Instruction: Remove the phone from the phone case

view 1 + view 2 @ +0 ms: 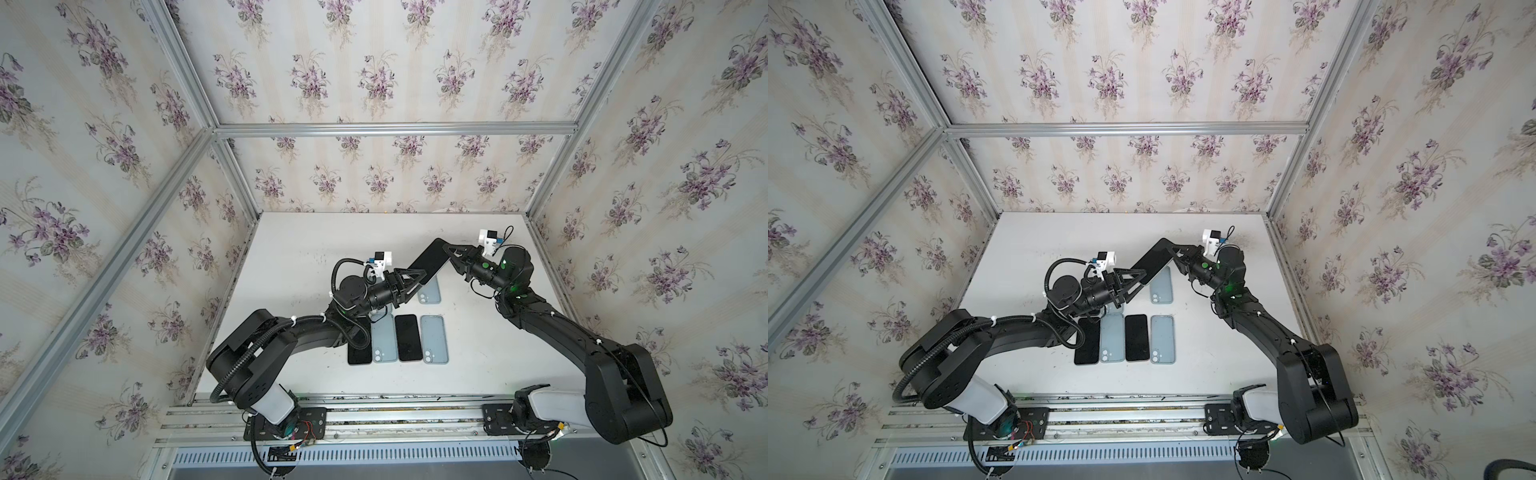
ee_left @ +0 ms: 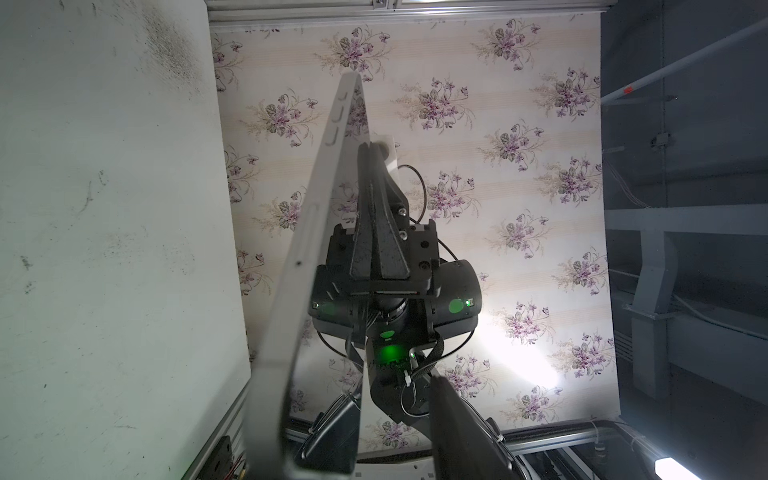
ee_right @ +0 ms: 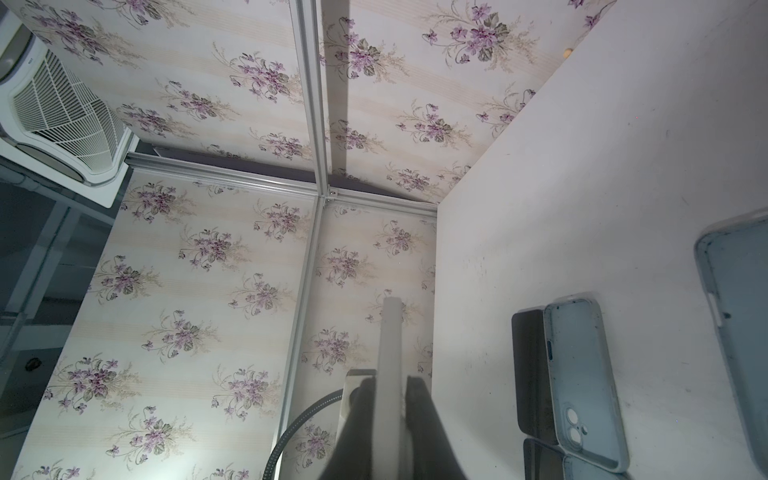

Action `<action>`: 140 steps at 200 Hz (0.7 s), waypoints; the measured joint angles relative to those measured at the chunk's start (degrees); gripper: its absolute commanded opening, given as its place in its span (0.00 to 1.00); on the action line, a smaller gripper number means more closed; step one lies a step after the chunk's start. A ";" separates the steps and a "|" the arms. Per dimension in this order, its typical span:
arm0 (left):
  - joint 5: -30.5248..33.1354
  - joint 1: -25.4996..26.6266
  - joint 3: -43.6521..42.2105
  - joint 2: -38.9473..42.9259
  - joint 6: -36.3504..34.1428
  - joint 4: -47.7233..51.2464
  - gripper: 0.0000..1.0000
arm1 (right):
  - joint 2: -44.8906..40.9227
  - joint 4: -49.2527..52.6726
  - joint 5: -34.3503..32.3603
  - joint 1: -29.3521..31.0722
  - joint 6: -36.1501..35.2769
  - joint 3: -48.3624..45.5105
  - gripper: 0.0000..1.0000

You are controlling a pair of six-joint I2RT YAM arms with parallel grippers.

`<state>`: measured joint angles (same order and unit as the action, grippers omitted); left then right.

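Observation:
A dark-faced phone [image 1: 428, 259] [image 1: 1152, 259] with a pale grey rim [image 2: 316, 232] hangs tilted above the table between both arms. I cannot tell whether that rim is a phone case. My right gripper [image 1: 448, 250] [image 3: 390, 386] is shut on its far end, the fingers pressed on both faces. My left gripper [image 1: 419, 277] [image 2: 374, 436] straddles the near end, and one finger [image 2: 457, 424] stands off the screen with a gap. An empty light-blue phone case [image 1: 430, 291] [image 3: 739, 332] lies on the table under the held phone.
Near the front of the white table [image 1: 291, 257] lies a row of two black phones [image 1: 407, 337] and two light-blue cases [image 1: 434, 338]. The left one [image 1: 359, 353] is partly under the left arm. Wallpapered walls and aluminium posts [image 1: 245, 199] close in three sides.

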<state>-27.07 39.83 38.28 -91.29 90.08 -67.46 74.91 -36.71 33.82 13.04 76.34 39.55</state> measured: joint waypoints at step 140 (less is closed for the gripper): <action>-1.77 -1.53 1.53 4.96 -6.75 10.14 0.08 | -1.88 -5.42 -0.07 0.76 3.26 -2.99 0.11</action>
<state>-28.84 38.30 39.81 -86.32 83.33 -57.32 73.03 -42.13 33.76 13.80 79.59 36.56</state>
